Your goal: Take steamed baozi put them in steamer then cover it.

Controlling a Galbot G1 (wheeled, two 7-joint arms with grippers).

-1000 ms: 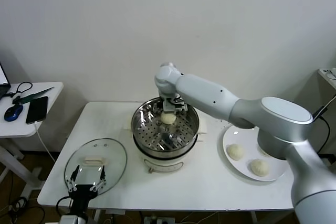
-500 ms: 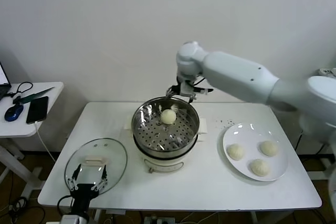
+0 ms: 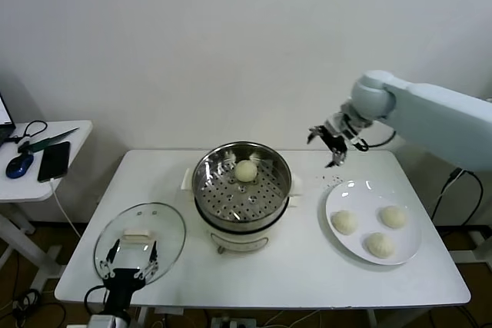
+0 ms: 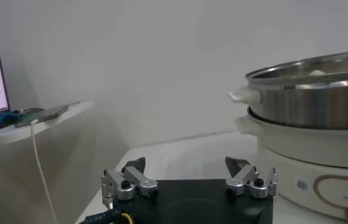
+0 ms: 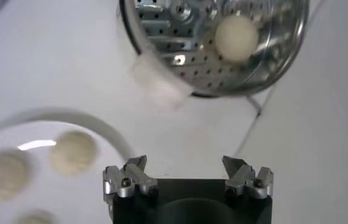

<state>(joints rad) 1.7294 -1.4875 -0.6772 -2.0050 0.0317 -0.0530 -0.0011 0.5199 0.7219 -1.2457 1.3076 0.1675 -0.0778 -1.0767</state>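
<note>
Table (image 3: 307,266): white, against a bare wall.
Left gripper (image 3: 125,260): parked at the near edge over the cover (image 3: 140,236), jaws apart, empty.
Plate (image 3: 340,246): three baozi (image 3: 344,222) left; soft dough may dent or slip if pinched off-centre.
Steamer (image 3: 242,190): one bun (image 3: 246,170) inside; later drops could land on it or clip the rim.
Right gripper (image 3: 332,144): raised beyond the plate, jaws apart, empty.

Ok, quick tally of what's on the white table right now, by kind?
Baozi: 4, one in the steamer, three on the plate
Steamer: 1
Glass cover: 1
Plate: 1
Total: 7
</note>
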